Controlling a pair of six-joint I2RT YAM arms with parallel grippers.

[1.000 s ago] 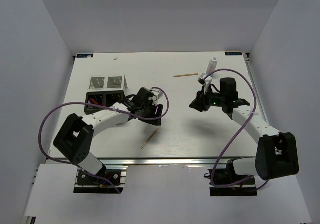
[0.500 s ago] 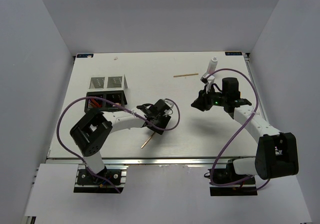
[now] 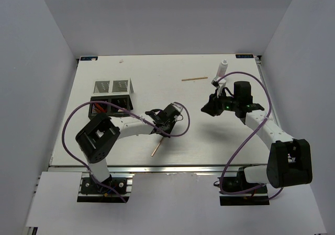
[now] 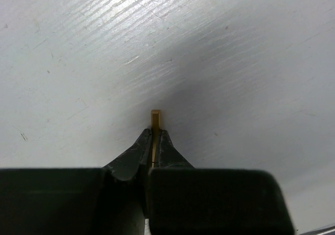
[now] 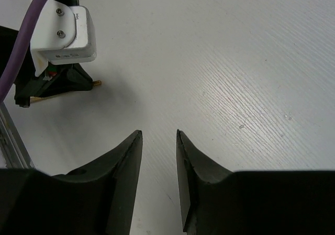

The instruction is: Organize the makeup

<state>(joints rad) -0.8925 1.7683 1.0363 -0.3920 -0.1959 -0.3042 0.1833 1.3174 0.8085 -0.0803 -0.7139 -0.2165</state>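
Wood shows in the clenched left tool: a thin stick, low over the tabletop; the right tool hangs released, empty. Pick-up is in hand; next, likely lifting and carrying it to the organizer.

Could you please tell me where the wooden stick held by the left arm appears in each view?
Top external: wooden stick low centre, slanting down-left from the left gripper.
Left wrist: centre, tip poking out between the fingers.
Right wrist: upper left, tip showing.
Shared landmark: the left gripper shut on it.
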